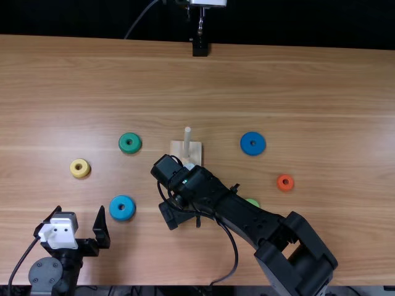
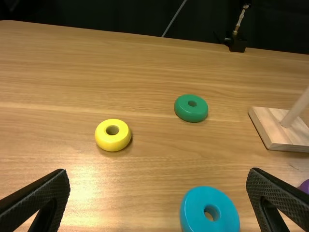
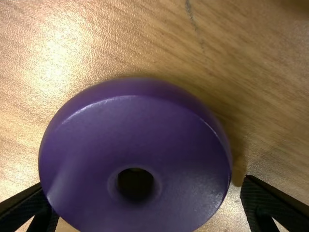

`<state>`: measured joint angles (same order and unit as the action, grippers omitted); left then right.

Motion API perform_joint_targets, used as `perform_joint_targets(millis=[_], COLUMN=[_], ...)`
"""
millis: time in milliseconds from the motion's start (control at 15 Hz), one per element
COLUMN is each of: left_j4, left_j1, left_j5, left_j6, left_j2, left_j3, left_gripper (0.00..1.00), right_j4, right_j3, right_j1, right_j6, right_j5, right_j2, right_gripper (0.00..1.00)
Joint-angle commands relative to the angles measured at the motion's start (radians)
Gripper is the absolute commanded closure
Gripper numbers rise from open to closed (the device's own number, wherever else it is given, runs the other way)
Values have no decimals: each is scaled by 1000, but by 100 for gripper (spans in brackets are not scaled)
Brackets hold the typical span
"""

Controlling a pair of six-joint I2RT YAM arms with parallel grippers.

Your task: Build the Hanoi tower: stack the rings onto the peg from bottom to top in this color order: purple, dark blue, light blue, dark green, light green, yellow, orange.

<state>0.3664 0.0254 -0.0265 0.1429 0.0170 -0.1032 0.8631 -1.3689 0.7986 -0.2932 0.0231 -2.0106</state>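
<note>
Wooden table (image 1: 296, 98): purple ring (image 3: 145, 121), nearside of peg (image 1: 187, 140), is flanked by spread right gripper (image 3: 144, 181); left gripper (image 2: 158, 171), also spread, is stationed farther off.

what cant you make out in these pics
- light green ring: top view, mostly hidden by the right arm
- peg, its tip: left wrist view, cut off by the edge
- light blue ring, part: left wrist view, edge
- purple ring, part: right wrist view, edge
</note>
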Motion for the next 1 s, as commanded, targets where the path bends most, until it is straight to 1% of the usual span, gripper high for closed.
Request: perform_joint_targets(millis=[0, 200, 333, 400, 533, 600, 667, 800, 933], left_j4=[79, 79, 79, 79, 79, 79, 79, 79, 79], left_j1=[-5, -5, -5, -5, -5, -5, -5, -5, -5], left_j5=[4, 4, 4, 4, 4, 4, 4, 4, 4], left_j6=[-5, -5, -5, -5, -5, -5, -5, -5, -5], left_j2=[-17, -17, -17, -17, -17, -17, -17, -17, -17], left_j3=[103, 103, 103, 103, 103, 103, 103, 103, 103], left_gripper=[0, 0, 0, 0, 0, 0, 0, 0, 0], right_j4=[-2, -2, -2, -2, -2, -2, -2, -2, -2], right_j3=[-12, -45, -59, -58, -59, -59, -59, -58, -58], right_j1=[10, 11, 13, 13, 22, 24, 24, 25, 25], right_j6=[-9, -9, -36, -44, -47, -47, -47, -47, -47], right_j5=[36, 34, 36, 38, 38, 41, 47, 51, 51], right_j2=[-25, -30, -33, -33, -34, -34, -34, -34, -36], right_gripper=[0, 0, 0, 0, 0, 1, 13, 44, 69])
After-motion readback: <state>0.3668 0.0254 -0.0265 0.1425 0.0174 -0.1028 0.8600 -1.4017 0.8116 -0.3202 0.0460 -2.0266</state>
